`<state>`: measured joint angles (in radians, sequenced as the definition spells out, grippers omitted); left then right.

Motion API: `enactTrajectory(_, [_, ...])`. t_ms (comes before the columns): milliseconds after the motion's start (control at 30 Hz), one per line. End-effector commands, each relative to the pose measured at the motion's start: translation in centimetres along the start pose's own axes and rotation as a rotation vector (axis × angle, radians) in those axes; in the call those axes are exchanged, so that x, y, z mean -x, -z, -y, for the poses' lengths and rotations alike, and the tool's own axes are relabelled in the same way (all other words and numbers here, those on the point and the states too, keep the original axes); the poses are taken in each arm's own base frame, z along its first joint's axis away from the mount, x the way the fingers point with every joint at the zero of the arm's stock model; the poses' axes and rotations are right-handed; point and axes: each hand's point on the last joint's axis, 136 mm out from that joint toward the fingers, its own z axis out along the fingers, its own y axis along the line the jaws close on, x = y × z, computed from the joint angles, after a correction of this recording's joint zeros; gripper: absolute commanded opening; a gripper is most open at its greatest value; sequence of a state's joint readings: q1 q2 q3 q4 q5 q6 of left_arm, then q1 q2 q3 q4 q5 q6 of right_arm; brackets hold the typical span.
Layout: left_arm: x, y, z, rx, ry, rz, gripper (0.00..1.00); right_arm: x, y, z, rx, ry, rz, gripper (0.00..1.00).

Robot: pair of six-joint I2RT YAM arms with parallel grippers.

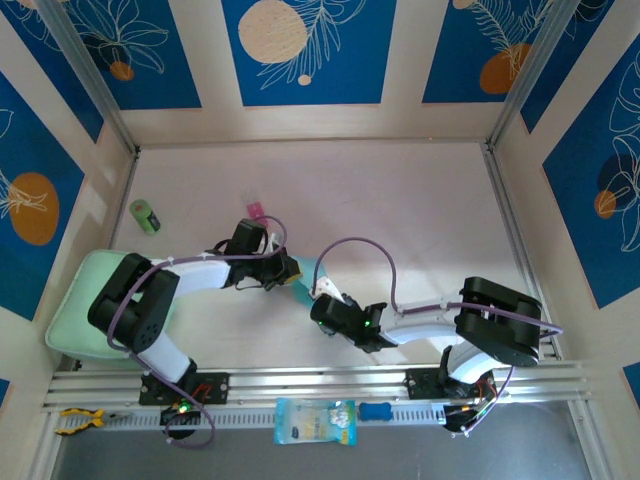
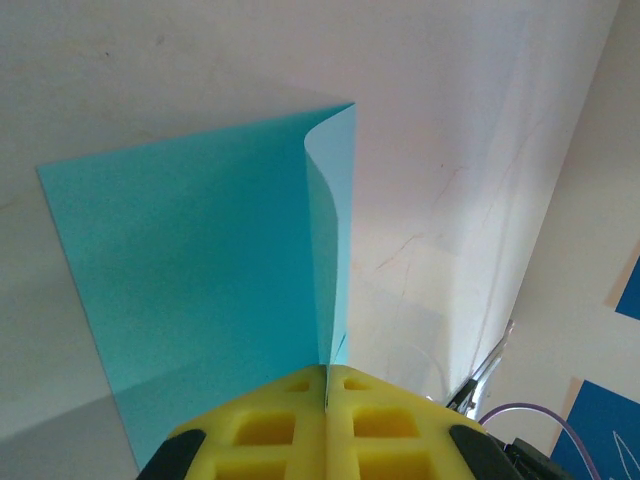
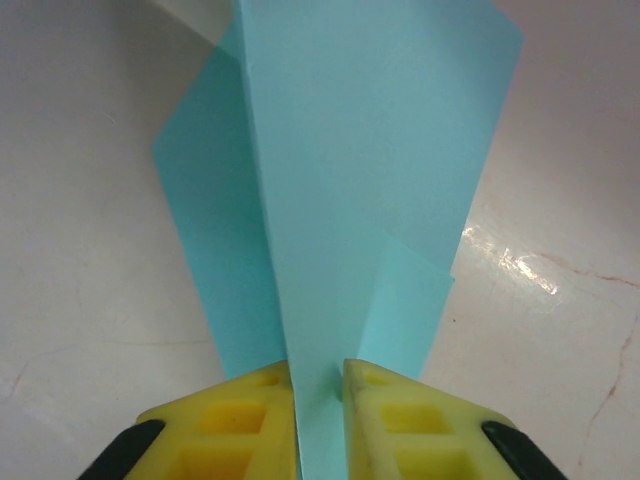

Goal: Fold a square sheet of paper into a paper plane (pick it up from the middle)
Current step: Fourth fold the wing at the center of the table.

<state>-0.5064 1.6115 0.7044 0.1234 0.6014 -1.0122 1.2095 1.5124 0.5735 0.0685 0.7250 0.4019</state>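
Jaws of my left gripper (image 2: 326, 378) pinch the paper (image 2: 200, 270), which spreads toward eleven o'clock over the table (image 2: 150, 70). My right gripper (image 3: 318, 372) straddles its raised fold, barely parted; grip unclear. Mid-fold: next, I'd flatten that crease squarely.

Pretty clearly a robotics lab test cell, not anyone's home or shop. The white tabletop (image 1: 420, 200) is boxed in by wall panels (image 1: 305, 50) printed with blue leaf-and-orange-circle art, held up by aluminium posts (image 1: 85, 75) in the upper corners. Along the bottom of the frame there's an aluminium rail (image 1: 320, 378) with the left arm (image 1: 190, 275) and right arm (image 1: 430, 322) bolted to it, purple cables (image 1: 372, 248) looping off them, and a yellow clamp (image 1: 78, 420) at lower left.
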Motion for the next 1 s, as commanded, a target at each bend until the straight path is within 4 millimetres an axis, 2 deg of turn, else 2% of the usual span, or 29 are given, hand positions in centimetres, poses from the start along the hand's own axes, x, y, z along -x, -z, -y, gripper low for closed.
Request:
enactTrajectory(0, [0.0, 0.1, 0.8, -0.013, -0.025, -0.015, 0.01, 0.4, 0.3, 0.1, 0.014, -0.037, 0.025, 0.17])
enactTrajectory(400, [-0.1, 0.2, 0.8, -0.006, -0.028, -0.013, 0.05, 0.6, 0.2, -0.2, 0.038, -0.056, 0.029, 0.1])
enactTrajectory(467, [0.0, 0.3, 0.9, -0.005, -0.034, -0.01, 0.11, 0.5, 0.1, -0.3, 0.049, -0.063, 0.023, 0.08])
enactTrajectory(667, [0.3, 1.5, 1.2, 0.019, -0.084, 0.042, 0.37, -0.1, -0.5, -1.3, 0.136, -0.129, -0.005, 0.07])
enactTrajectory(767, [0.4, 2.2, 1.0, 0.052, -0.105, 0.065, 0.43, -0.4, -0.8, -1.5, 0.158, -0.161, -0.012, 0.07])
enactTrajectory(967, [0.3, 2.7, 0.7, 0.072, -0.108, 0.08, 0.47, -0.8, -1.4, -2.0, 0.204, -0.213, -0.029, 0.07])
